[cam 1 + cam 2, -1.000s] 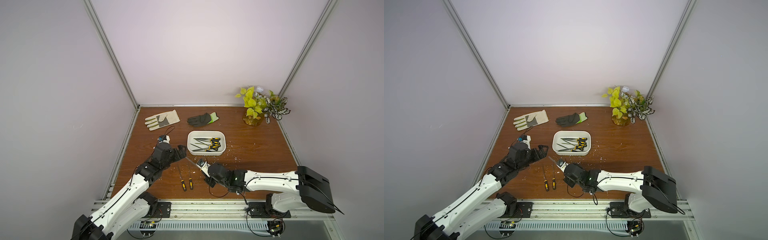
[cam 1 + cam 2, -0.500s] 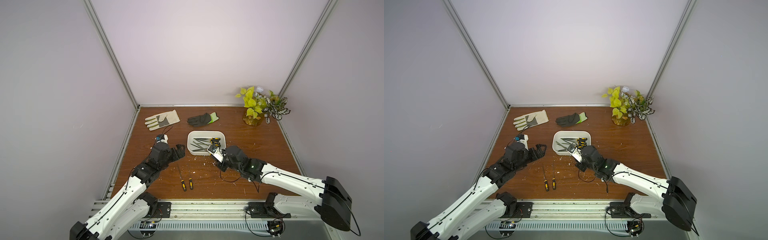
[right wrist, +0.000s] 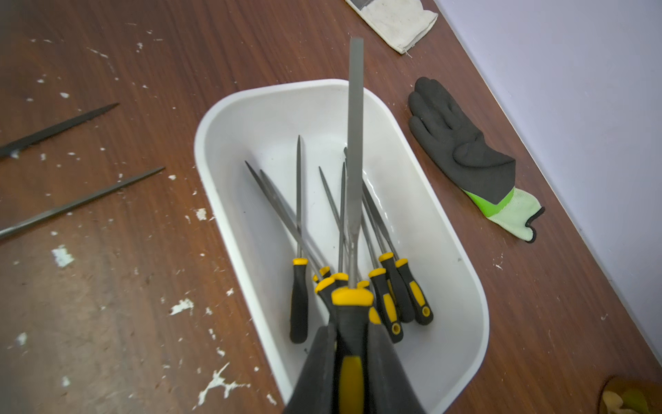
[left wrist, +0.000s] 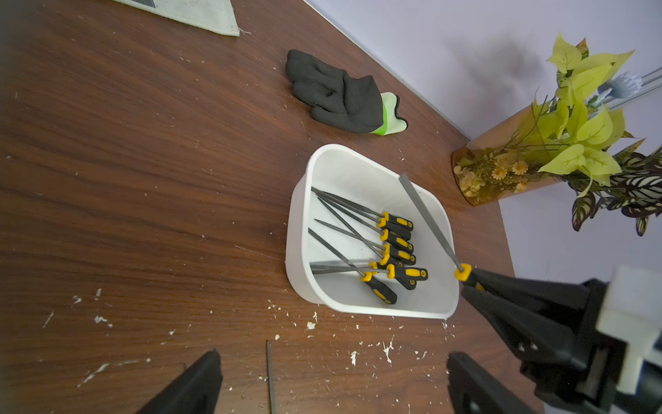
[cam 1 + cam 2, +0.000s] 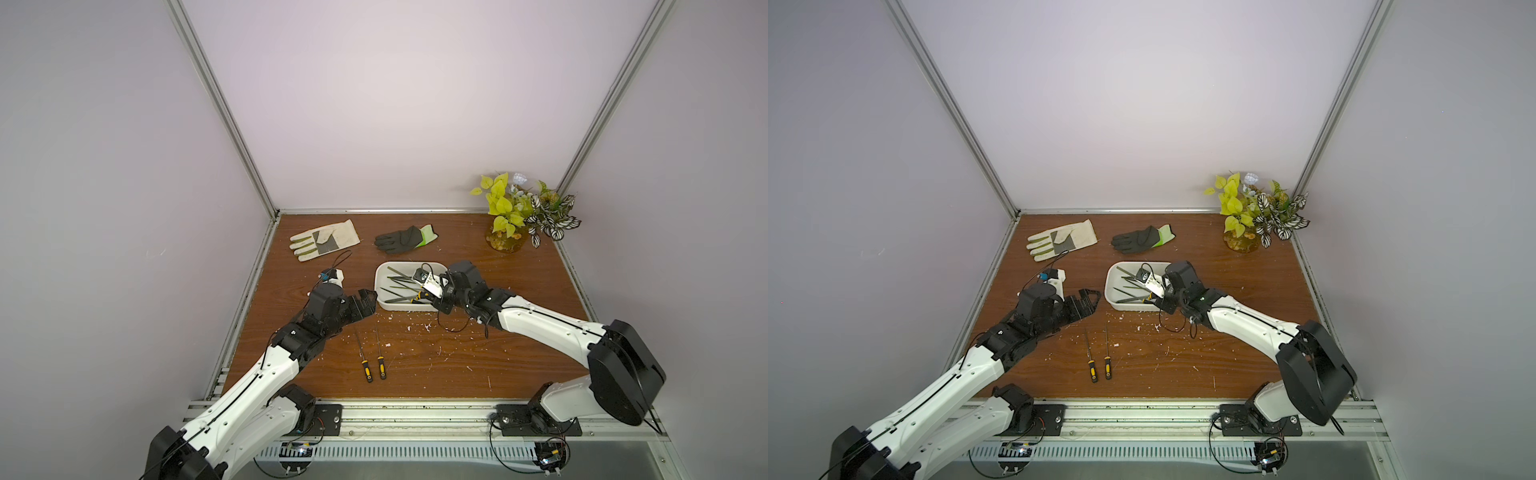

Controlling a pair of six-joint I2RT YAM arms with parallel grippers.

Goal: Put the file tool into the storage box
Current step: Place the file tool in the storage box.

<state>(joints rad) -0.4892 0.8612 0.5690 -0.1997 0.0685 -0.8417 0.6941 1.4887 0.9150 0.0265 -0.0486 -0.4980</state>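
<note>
Nearest you, two slim loose files with yellow-and-black handles lie side by side on the scuffed brown wooden surface, waiting their turn, I judge. Just beyond them the left pincer hovers with its jaws wide apart and empty, clear of the work. The right pincer is clamped tight on the black-and-yellow handle of the flat grey steel file tool. The file hangs over the shallow white plastic storage box, not yet let go. Its broad, blunt-ended, matt blade runs along the box's length, likely so it drops cleanly among the slim files lying inside. Farther back rest a black glove with a green cuff, a cream work glove and a leafy plant in an amber vase.
</note>
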